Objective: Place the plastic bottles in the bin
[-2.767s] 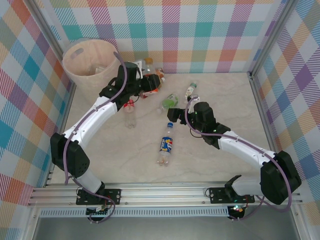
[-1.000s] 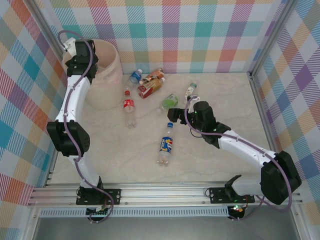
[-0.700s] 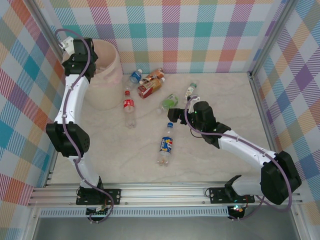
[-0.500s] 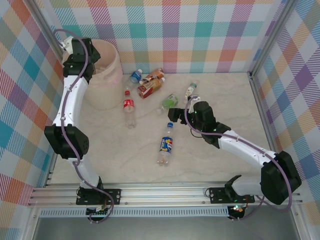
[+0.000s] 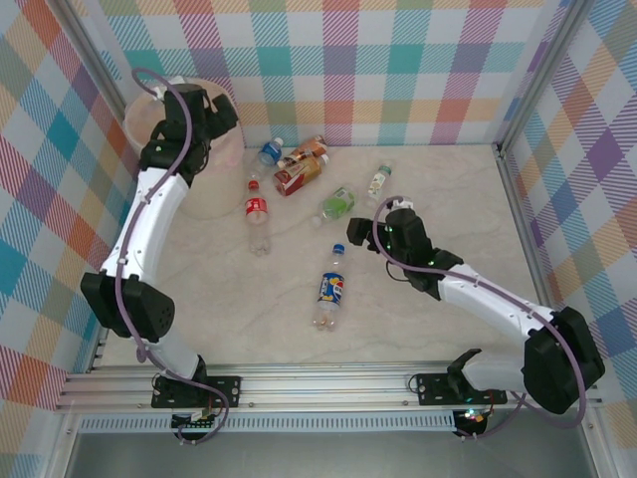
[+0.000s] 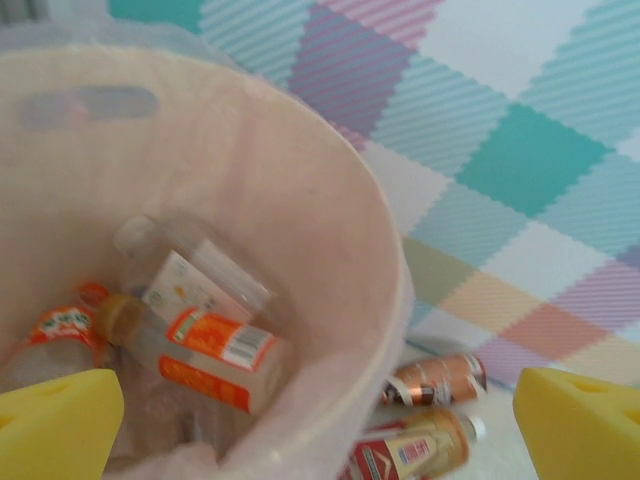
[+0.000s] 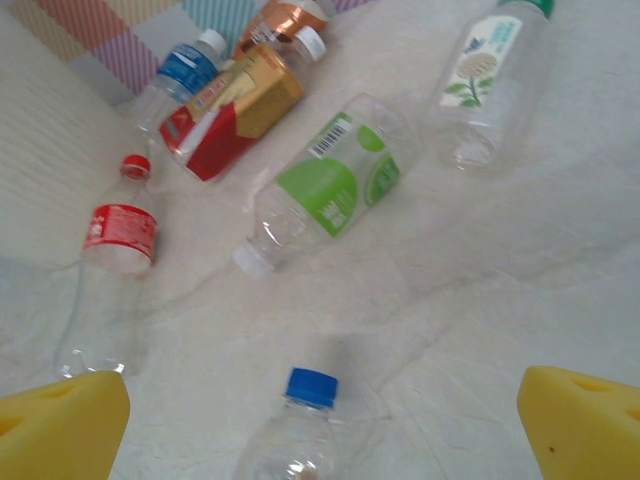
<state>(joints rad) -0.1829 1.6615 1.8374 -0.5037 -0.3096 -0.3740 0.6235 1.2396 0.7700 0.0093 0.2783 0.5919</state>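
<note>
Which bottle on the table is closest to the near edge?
The blue-capped bottle with the blue and yellow label. It lies alone mid-table, cap pointing away; the rest lie farther back, toward the bin.

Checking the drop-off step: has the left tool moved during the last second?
Yes. The left tool has swung rightward, from the far-left rim of the bin across its mouth to above its right side.

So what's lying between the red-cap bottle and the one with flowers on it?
The green-label bottle lies on its side between them, as the right wrist view shows.
</note>
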